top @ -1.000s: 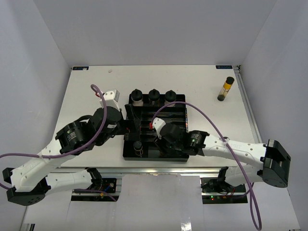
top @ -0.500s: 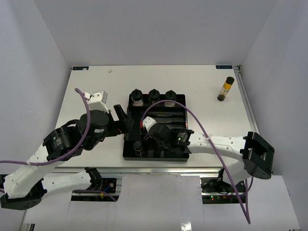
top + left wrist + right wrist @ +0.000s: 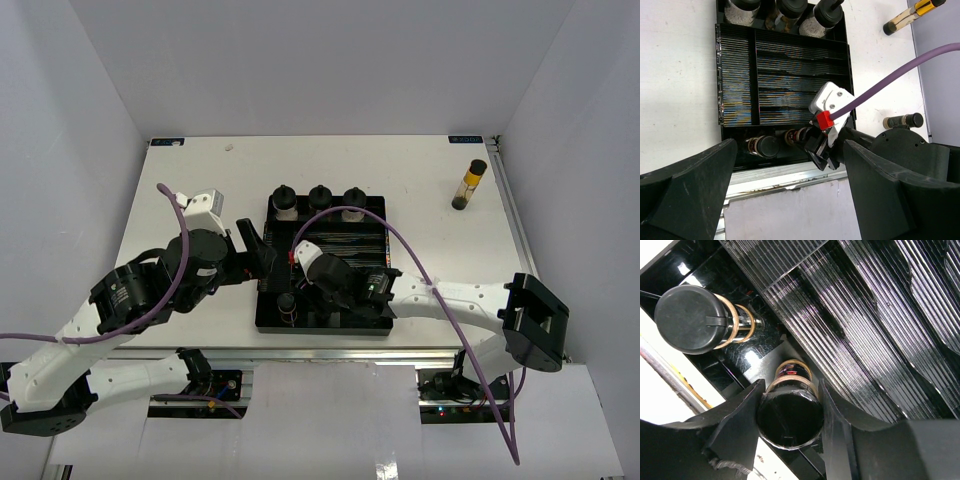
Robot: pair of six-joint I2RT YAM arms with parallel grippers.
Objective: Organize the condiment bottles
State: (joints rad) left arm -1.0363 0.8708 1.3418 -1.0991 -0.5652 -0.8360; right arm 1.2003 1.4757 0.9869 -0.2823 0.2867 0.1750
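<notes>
Fingers (image 3: 740,415) of the right claw (image 3: 789,414) sat pressed against both sides of the black cap of a slim bottle (image 3: 791,372). It stood upright between them in the near row of the black tray (image 3: 880,305). Just to the claw's left, a second slim bottle (image 3: 692,320) stood in the same row, clear of the fingers. Beyond the claw, past the ribbed compartments, three squat bottles (image 3: 320,198) lined the tray's far row. Close on the claw's right, a dark bottle (image 3: 900,121) stood on the table just outside the tray wall. Well beyond that, a yellow-filled bottle (image 3: 468,185) rested near the table's far right edge. The left claw (image 3: 790,192) hung wide open and empty, off to the tray's left.

The gripped bottle looked like rigid glass, light but breakable, with a smooth cap likely to slip under a weak pinch. A hold square across the cap or just under it seemed soundest. The loose bottles would probably roll if lying, so a grip across the body seemed better for them.
</notes>
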